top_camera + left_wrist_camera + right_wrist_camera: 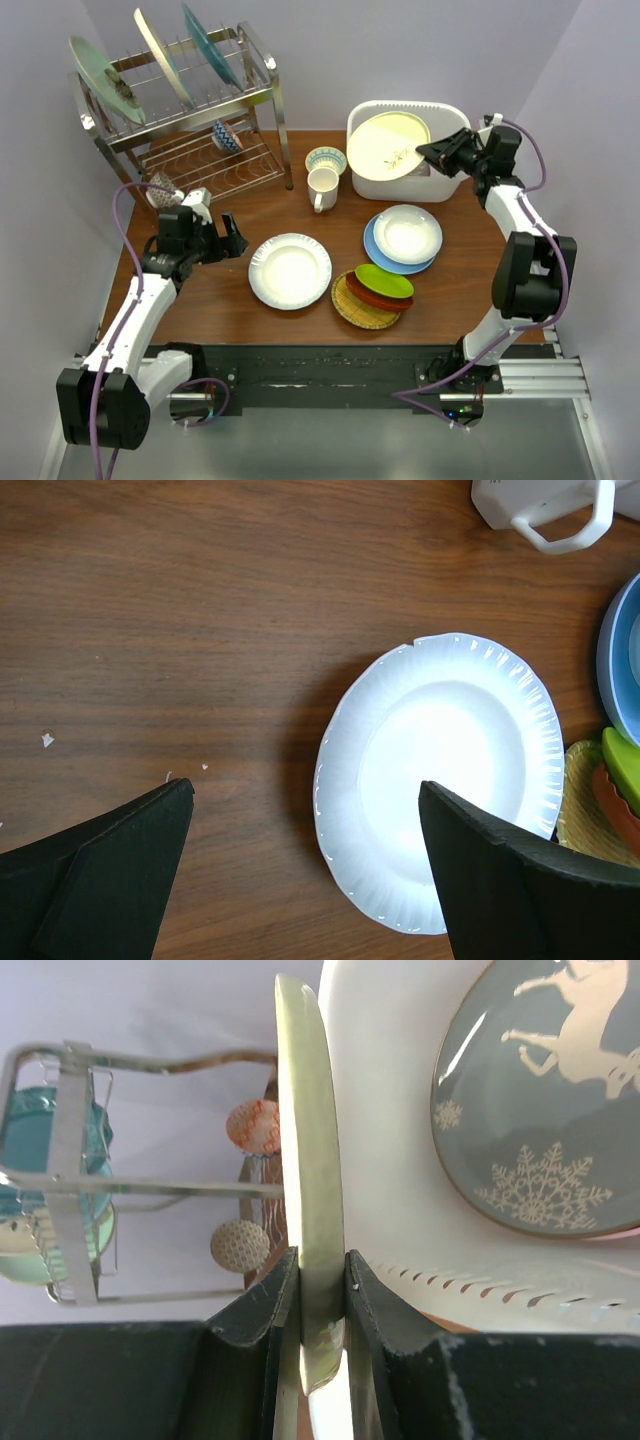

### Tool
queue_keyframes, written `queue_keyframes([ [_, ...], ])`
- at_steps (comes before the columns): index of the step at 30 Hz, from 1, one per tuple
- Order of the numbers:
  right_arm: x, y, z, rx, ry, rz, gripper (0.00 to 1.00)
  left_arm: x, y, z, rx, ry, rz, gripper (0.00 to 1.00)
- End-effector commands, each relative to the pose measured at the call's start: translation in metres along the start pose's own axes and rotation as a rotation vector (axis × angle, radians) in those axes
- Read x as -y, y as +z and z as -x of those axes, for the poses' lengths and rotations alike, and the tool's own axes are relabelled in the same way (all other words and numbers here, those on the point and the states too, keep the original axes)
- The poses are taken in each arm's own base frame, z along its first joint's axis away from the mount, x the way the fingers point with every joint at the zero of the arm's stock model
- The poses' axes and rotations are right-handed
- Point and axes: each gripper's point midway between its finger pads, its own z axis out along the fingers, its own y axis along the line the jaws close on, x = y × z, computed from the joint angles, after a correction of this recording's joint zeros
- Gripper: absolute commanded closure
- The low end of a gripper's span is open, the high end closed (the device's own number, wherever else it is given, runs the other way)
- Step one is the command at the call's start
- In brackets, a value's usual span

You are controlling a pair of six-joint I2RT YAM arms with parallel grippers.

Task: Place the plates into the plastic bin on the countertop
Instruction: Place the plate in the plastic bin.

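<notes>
**Rim pinch, fragile load**

Top: right gripper (432, 152) clamps cream twig-print round plate (385, 145) by rim, over white perforated plastic bin (400, 190).
Left wrist: left gripper (305, 790) apart, beside white fluted round plate (440, 770).
Right wrist: thin edge pinch; stiff, probably slick, brittle.

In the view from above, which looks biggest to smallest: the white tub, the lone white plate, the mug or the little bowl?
Largest: white tub
Next: lone white plate
Smallest: mug and little bowl, too alike to rank
</notes>
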Motion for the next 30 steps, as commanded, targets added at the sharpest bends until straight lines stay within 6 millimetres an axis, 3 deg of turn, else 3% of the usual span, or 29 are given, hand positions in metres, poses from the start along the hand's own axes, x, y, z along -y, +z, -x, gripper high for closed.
queue_keyframes([
  [1, -0.072, -0.014, 0.036, 0.077, -0.080, 0.213, 1.00, 0.004, 0.001, 0.009, 0.028, 0.004, -0.024, 0.00],
  [5, -0.061, -0.008, 0.045, 0.094, -0.049, 0.200, 1.00, 0.004, 0.000, 0.009, 0.031, 0.004, -0.025, 0.00],
  [12, -0.062, -0.006, 0.054, 0.115, -0.050, 0.176, 1.00, 0.004, 0.000, 0.009, 0.030, 0.006, -0.027, 0.00],
  [30, -0.041, 0.007, 0.077, 0.176, -0.043, 0.074, 1.00, 0.005, 0.001, 0.008, 0.027, 0.005, -0.032, 0.00],
])
